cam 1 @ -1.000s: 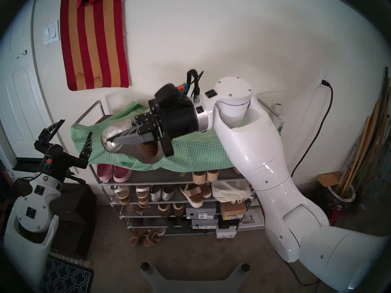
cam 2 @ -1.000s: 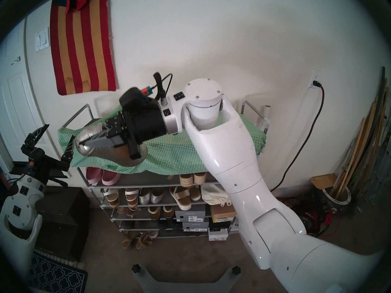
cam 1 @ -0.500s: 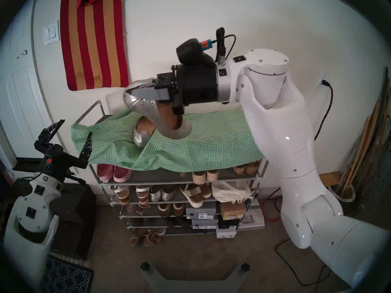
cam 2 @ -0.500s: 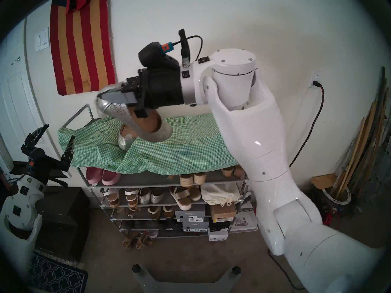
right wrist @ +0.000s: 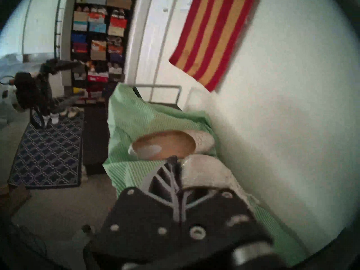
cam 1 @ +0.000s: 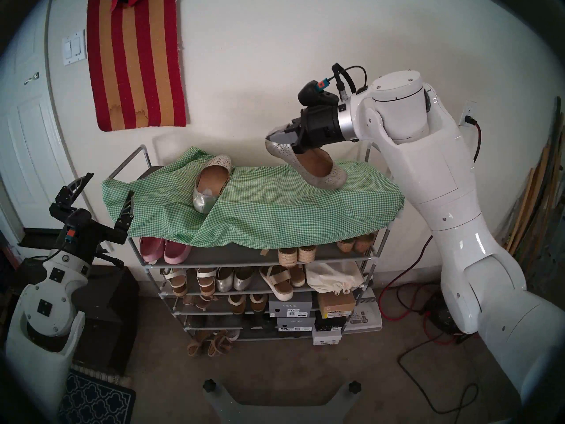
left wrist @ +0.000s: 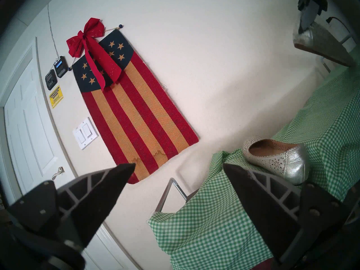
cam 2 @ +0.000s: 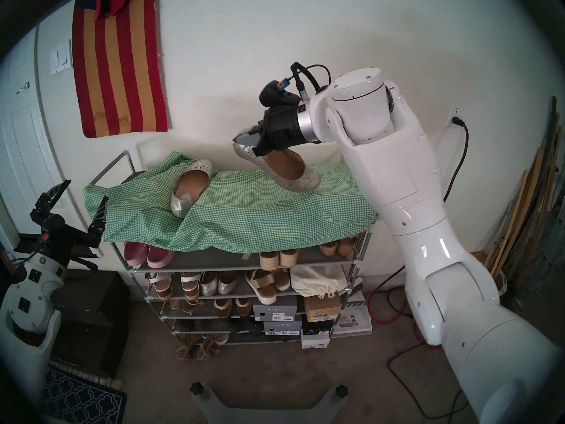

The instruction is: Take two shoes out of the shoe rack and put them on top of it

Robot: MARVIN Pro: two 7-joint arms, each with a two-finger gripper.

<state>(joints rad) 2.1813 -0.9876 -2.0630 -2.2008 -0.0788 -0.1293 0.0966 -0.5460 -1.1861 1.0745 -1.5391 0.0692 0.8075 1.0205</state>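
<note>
Risk first: your right gripper (cam 1: 282,135) pinches the second silver flat (cam 1: 308,166) by its heel only, toe hanging just above the green checked cloth (cam 1: 275,212) near the shoe rack's (cam 1: 146,261) back right corner. If you release it this tilted, it may tip or roll toward the right edge. The cloth is loose and bunched; a dragging toe could pull it. First silver flat (cam 1: 211,181) lies toward the back left corner. Left gripper (cam 1: 104,200) hangs spread and empty off the left edge. Lower shelves hold shoes and boxes.
</note>
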